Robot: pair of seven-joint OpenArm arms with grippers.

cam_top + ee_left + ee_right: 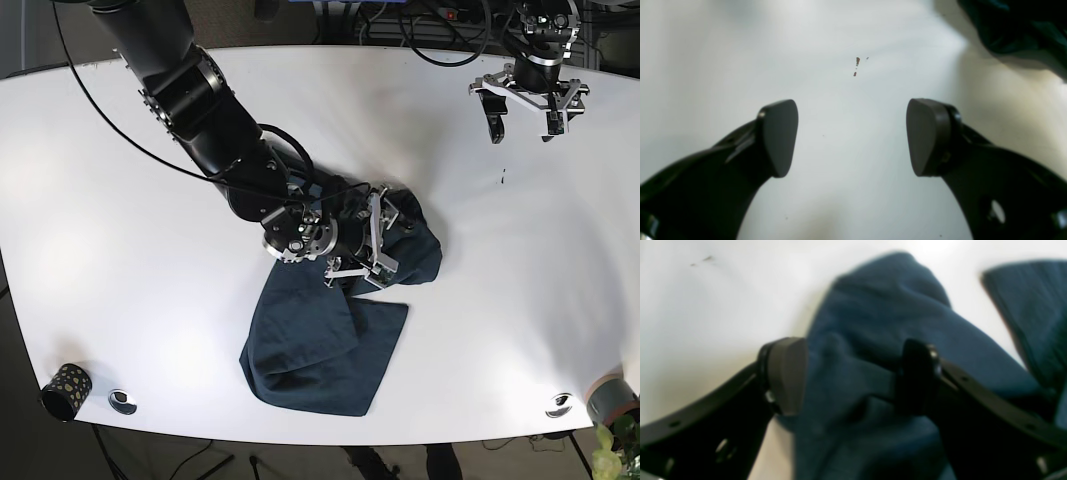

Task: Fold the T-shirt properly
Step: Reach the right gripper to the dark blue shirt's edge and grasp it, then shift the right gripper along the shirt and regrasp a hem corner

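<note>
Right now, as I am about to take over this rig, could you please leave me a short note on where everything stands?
Left gripper: open, empty, hanging over bare white table near the far edge, away from the cloth.
Right gripper: open, its fingers straddling a raised bunch of the dark blue T-shirt; no grasp yet.
T-shirt: crumpled at mid-table, one part heaped under the right gripper, the rest spread toward the near edge.
Done: no neat fold shows.
Left: flatten the shirt, then fold it fully.
</note>
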